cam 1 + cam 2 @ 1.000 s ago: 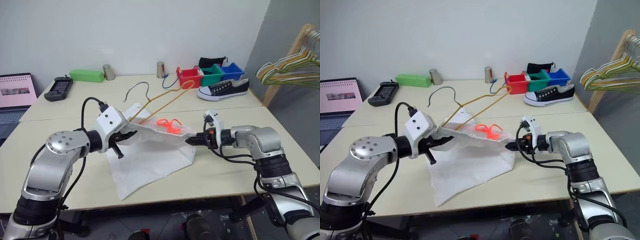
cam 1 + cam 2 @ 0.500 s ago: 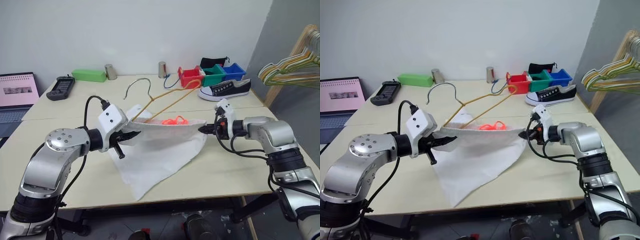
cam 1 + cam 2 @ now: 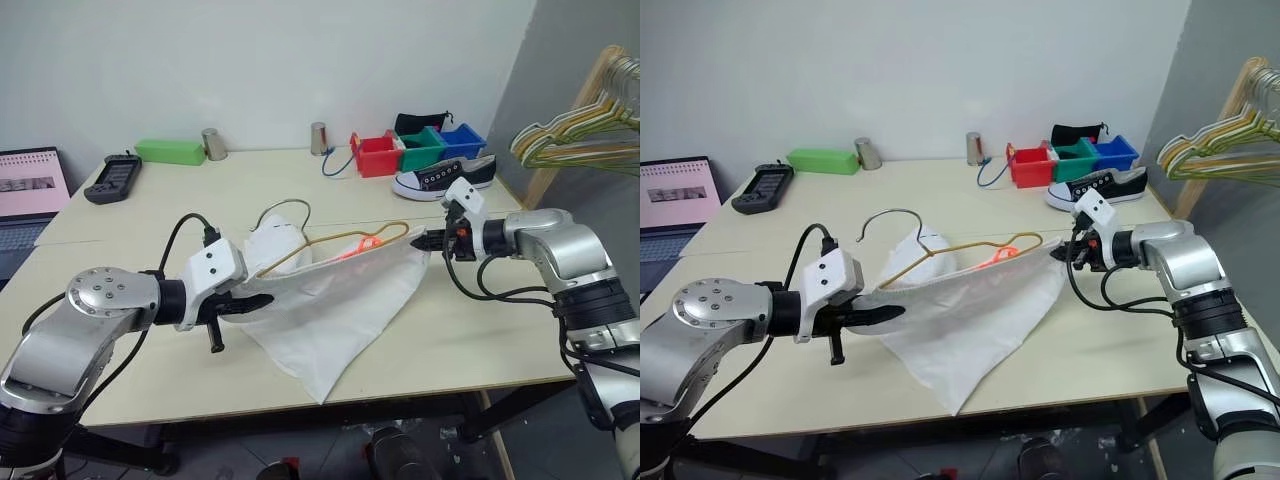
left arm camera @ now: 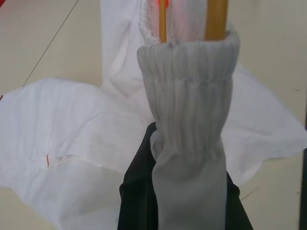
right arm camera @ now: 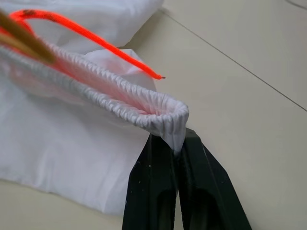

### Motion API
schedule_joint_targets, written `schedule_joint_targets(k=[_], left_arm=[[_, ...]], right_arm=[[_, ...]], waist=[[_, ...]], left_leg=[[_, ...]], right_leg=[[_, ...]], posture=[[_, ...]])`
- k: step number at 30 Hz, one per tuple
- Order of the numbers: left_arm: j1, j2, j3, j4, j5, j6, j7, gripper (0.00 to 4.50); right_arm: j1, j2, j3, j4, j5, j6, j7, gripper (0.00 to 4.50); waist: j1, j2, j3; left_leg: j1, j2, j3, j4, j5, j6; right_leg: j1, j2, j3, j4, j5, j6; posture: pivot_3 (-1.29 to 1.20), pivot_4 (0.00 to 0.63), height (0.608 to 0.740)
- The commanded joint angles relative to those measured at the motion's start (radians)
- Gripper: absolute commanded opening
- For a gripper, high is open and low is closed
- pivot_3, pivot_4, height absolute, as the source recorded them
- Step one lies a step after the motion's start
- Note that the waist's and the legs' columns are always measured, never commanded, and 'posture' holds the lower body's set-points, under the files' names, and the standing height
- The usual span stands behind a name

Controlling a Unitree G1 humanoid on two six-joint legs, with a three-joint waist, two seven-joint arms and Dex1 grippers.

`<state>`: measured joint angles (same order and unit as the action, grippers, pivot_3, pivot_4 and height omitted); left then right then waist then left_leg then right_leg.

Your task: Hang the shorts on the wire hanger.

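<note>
The shorts (image 3: 330, 300) hang stretched above the table (image 3: 480, 330), their waistband pulled taut between both arms. The left gripper (image 3: 252, 303) is clenched on one end of the band, the right gripper (image 3: 424, 240) on the other. The hanger (image 3: 330, 243) sits in the waist opening, its hook (image 3: 890, 218) rising near the left gripper. The left gripper also holds the hanger itself, by its left end through the cloth.
</note>
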<state>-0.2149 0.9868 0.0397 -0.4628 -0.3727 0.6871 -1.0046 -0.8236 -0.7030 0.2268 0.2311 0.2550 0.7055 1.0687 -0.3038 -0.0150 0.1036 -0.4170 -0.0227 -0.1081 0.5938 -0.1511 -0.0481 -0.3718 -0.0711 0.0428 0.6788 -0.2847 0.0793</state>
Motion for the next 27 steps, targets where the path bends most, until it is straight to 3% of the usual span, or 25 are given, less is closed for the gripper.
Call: schedule_joint_targets(k=[1,12,27], left_arm=[[-0.004,0.024,-0.021,0.025,0.057,-0.030,0.023,0.00],[-0.117,-0.045,-0.170,0.068,0.144,-0.063,0.057,0.00],[-0.213,-0.152,-0.249,0.166,0.237,-0.101,0.068,0.00]], right_arm=[[0.006,-0.069,0.001,-0.088,-0.048,-0.031,0.015,0.02],[-0.042,-0.049,0.009,-0.332,-0.053,0.049,-0.038,0.02],[-0.058,-0.043,0.032,-0.545,-0.041,0.142,-0.045,0.02]], waist=[[0.000,0.000,0.000],[-0.004,0.000,0.000],[-0.014,-0.001,-0.001]], left_leg=[[0.000,0.000,0.000,0.000,0.000,0.000],[0.000,0.000,0.000,0.000,0.000,0.000],[0.000,0.000,-0.001,0.000,0.000,0.000]], right_leg=[[0.000,0.000,0.000,0.000,0.000,0.000],[0.000,0.000,0.000,0.000,0.000,0.000],[-0.001,0.000,-0.001,0.000,0.002,0.005]], posture=[[-0.25,0.036,0.740],[-0.27,0.024,0.740],[-0.31,0.004,0.740]])
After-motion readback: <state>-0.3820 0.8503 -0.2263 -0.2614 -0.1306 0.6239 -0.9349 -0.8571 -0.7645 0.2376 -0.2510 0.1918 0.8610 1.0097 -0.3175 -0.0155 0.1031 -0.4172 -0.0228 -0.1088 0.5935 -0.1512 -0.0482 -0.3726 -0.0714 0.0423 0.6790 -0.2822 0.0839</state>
